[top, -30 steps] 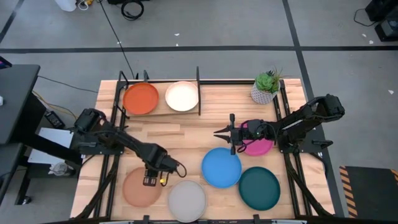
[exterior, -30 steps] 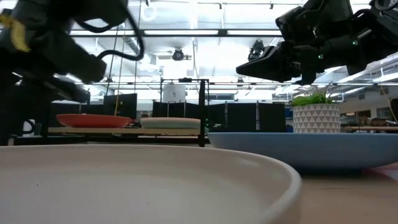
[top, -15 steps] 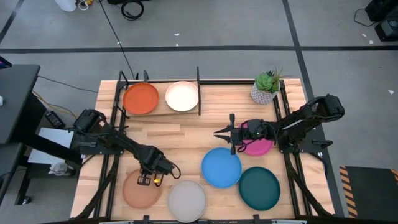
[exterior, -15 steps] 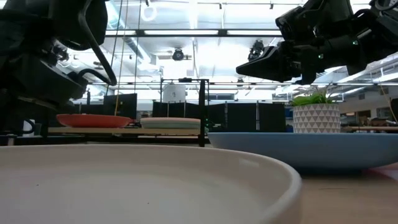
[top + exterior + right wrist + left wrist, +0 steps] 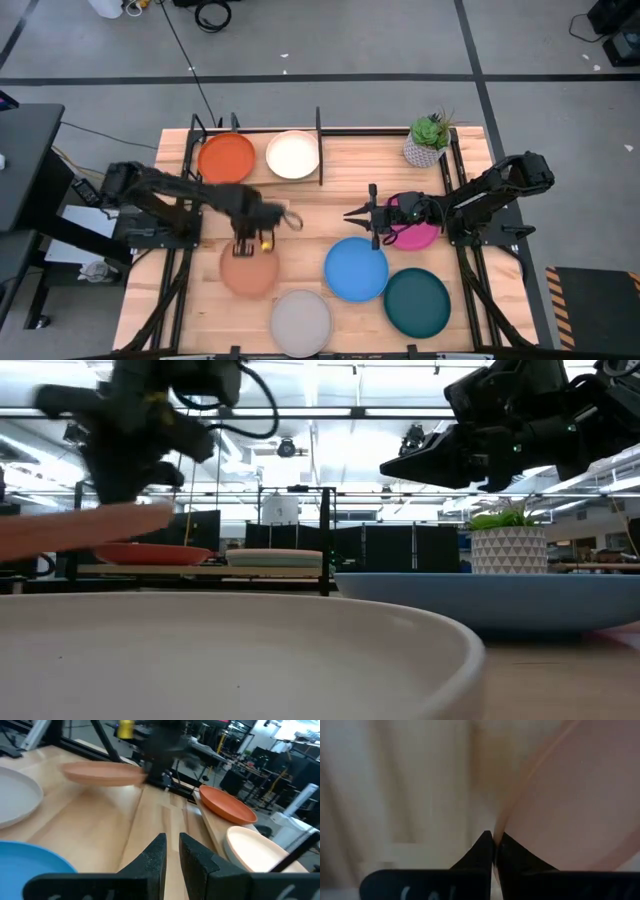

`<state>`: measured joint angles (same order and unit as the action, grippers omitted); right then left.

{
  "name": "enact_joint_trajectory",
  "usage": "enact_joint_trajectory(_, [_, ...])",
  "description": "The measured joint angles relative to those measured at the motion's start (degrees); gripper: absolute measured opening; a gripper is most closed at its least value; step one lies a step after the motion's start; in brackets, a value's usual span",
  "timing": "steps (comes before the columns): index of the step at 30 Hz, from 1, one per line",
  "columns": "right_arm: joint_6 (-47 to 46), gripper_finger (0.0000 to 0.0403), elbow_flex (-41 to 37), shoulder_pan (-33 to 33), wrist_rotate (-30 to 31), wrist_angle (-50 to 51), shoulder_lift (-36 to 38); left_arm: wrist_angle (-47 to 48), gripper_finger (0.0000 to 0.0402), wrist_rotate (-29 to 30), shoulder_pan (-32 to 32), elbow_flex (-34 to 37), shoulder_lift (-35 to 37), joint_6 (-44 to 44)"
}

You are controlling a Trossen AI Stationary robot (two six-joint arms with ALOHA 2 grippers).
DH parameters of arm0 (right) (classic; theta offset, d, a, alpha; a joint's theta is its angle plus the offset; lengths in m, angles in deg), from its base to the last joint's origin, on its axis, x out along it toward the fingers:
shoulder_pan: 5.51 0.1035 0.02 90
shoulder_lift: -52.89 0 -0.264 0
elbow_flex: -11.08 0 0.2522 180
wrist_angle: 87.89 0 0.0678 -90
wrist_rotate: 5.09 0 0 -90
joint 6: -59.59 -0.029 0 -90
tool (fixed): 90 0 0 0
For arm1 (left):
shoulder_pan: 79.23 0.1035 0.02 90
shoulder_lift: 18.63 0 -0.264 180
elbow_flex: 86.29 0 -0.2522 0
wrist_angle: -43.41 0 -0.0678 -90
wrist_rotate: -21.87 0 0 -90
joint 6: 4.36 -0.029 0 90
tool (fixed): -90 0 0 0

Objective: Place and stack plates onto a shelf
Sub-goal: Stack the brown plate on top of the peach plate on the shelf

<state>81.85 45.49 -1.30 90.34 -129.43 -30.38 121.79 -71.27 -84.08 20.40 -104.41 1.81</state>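
Note:
My left gripper (image 5: 244, 246) is shut on a terracotta plate (image 5: 248, 272), which hangs above the table's left middle, just before the shelf (image 5: 262, 181). An orange plate (image 5: 226, 158) and a pale peach plate (image 5: 293, 155) lie on the shelf's plank. On the table lie a grey-white plate (image 5: 300, 322), a bright blue plate (image 5: 355, 269), a dark teal plate (image 5: 417, 302) and a magenta plate (image 5: 417, 236). My right gripper (image 5: 362, 213) hovers right of centre, over the magenta plate's left side. Its fingers (image 5: 159, 851) stand a narrow gap apart, with nothing between them. My left gripper pinches the terracotta plate's rim (image 5: 503, 827) between its two fingers, at the plate's far edge. The fingers come from above, slanting down. The plate (image 5: 75, 530) is lifted clear of the table and lies nearly level, dipping a little away from the fingers.
A potted plant (image 5: 428, 140) stands at the far right corner. A black upright divider (image 5: 319, 145) closes the shelf's right end. Bare wood lies between the shelf and the plates near the front.
My left gripper has risen and gone toward the table's far edge and the shelf. The terracotta plate, which lay on the table at the near left, has come up with it and now hangs clear of the wood.

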Motion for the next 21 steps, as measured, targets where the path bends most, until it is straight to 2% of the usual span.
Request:
enact_joint_trajectory(5, [-1.66,0.0058,0.00,0.00,-0.80,0.07,0.00,-0.17,0.0014,0.11,15.16,-0.16,3.19,-8.90])
enact_joint_trajectory(10, [-3.21,0.0058,0.00,0.00,-0.78,0.58,0.00,-2.96,0.0014,1.21,30.49,-2.66,2.95,-11.31])
enact_joint_trajectory(15, [-4.73,0.0058,-0.02,0.04,-0.78,1.29,0.00,-5.56,0.0014,1.05,42.14,-8.14,2.89,-6.47])
enact_joint_trajectory(21, [-4.77,0.0058,-0.02,0.37,-0.78,1.38,0.00,-6.34,0.0015,0.53,52.98,-13.61,1.49,2.06])
